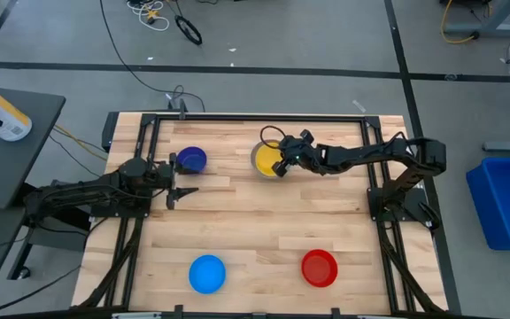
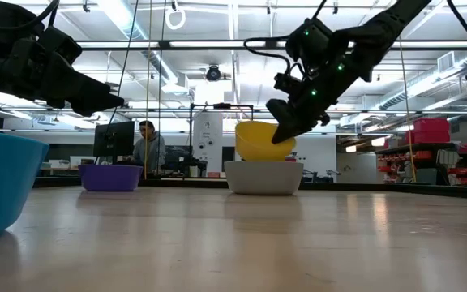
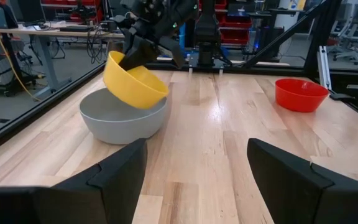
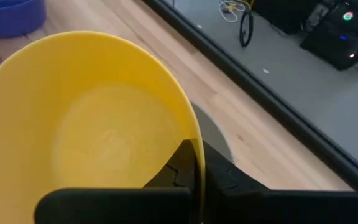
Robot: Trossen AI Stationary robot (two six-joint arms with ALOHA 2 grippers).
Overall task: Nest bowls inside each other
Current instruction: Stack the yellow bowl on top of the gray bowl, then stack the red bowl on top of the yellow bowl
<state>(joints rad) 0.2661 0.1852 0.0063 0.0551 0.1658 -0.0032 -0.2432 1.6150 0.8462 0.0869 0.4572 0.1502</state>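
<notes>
The yellow bowl (image 3: 135,78) is sitting tilted in the mouth of the grey bowl (image 3: 123,121), its lower edge inside the grey rim and its upper edge raised clear of it. The grey bowl is resting upright on the wooden table (image 1: 255,230), at the far middle of the surface in the high view. The right gripper (image 2: 286,122) is clamping the raised rim of the yellow bowl, with its jaws fully closed on the thin wall; in the right wrist view one dark finger (image 4: 185,165) is lying inside the bowl against the rim. The right arm is reaching in from the table's right side.

The dark blue bowl (image 1: 191,159) is standing on the table to the left of the grey and yellow pair, well apart from them. The left gripper (image 1: 177,182) is hovering just beside the dark blue bowl with its jaws spread wide and holding nothing; in the left wrist view its two fingers (image 3: 114,174) are pointing across the table toward the grey bowl.

The light blue bowl (image 1: 207,273) and the red bowl (image 1: 319,268) are standing upright along the near edge of the table, well apart from each other and from the other bowls.

In the low view, a person (image 2: 148,146) is sitting in the room beyond the table.
</notes>
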